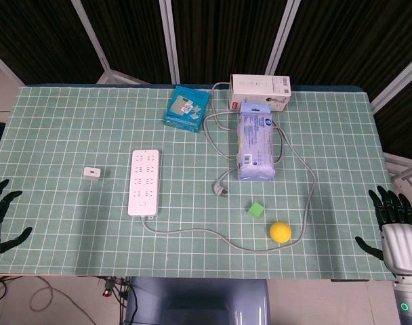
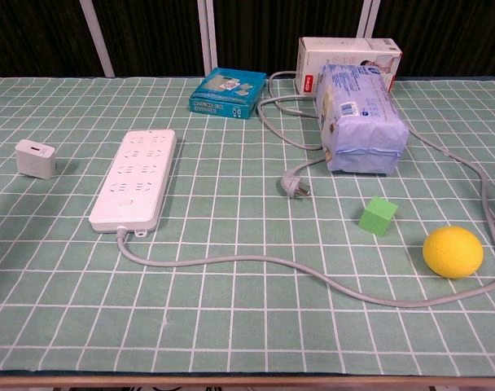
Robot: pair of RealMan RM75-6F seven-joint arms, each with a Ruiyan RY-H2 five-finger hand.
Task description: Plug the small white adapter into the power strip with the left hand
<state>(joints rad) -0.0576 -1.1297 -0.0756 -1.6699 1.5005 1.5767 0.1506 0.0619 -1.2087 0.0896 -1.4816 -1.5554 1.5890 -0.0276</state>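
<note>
**Both hands idle at desk edges, adapter untouched**

Left hand sits at the near left edge of the desk, fingers spread, holding nothing. Right hand is at the near right edge, likewise spread and empty. Neither shows in the chest view.

The small white cube-shaped adapter lies on the green grid-patterned desk cover, forward of the left hand and inboard of it, well apart from the fingers. Its port face points up toward the head camera.

The long white multi-socket power strip lies flat just beyond the adapter, on the side away from the left hand — near it, not touching. The grey cable leaves the strip's near end, runs across the desk toward the right hand, loops back up past the far side and ends in a grey plug lying loose mid-desk.

Other items, all closer to the right hand's half:
- small green cube
- yellow ball, just inside the cable loop
- blue-white soft plastic pack
- white carton box behind the pack — touching it in the chest view
- teal flat box at the far centre
</note>
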